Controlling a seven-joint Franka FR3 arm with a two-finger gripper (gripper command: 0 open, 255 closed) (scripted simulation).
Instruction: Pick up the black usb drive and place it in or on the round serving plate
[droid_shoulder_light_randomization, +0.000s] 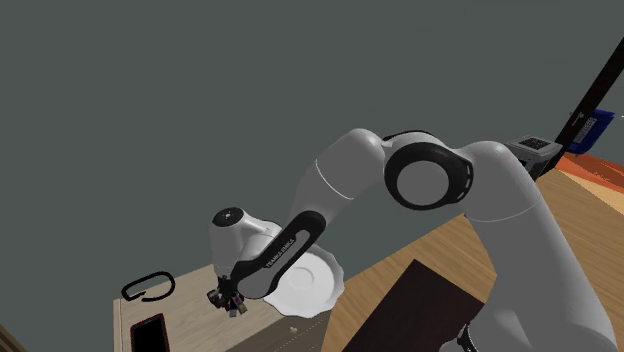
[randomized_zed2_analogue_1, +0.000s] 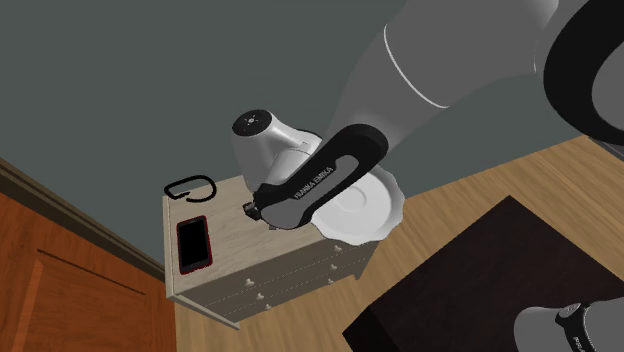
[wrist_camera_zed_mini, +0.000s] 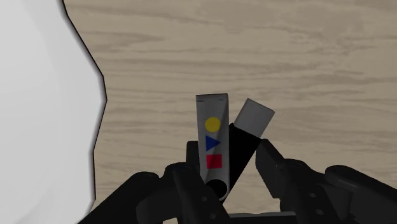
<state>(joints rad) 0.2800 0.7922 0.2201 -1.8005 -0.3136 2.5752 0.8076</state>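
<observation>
1. Counted one usb drive (wrist_camera_zed_mini: 240, 149), one white plate (wrist_camera_zed_mini: 38, 114), one phone (randomized_zed2_analogue_1: 193, 243) and one black loop (randomized_zed2_analogue_1: 190, 189), all on one wooden cabinet top (wrist_camera_zed_mini: 286, 51).
2. The drive lay near the plate, its long axis running alongside the plate's edge and its grey plug end pointing away from the gripper (wrist_camera_zed_mini: 228, 156).
3. Both fingers pressed against its sides.

- In the shoulder view the white plate (droid_shoulder_light_randomization: 312, 288) lies at 3 o'clock from the gripper (droid_shoulder_light_randomization: 228, 302), just beside it, and its wavy rim closes that side.
- The arm's own forearm (droid_shoulder_light_randomization: 285, 245) slants over the plate towards 2 o'clock.
- The black carabiner (droid_shoulder_light_randomization: 147, 287) lies at 9 o'clock and the phone (droid_shoulder_light_randomization: 150, 333) at 8 o'clock, both well apart from the gripper. Bare cabinet top (droid_shoulder_light_randomization: 195, 315) between them gives free passage.
- The usb drive (wrist_camera_zed_mini: 242, 149) fills the gap between the fingers (wrist_camera_zed_mini: 267, 156).
</observation>
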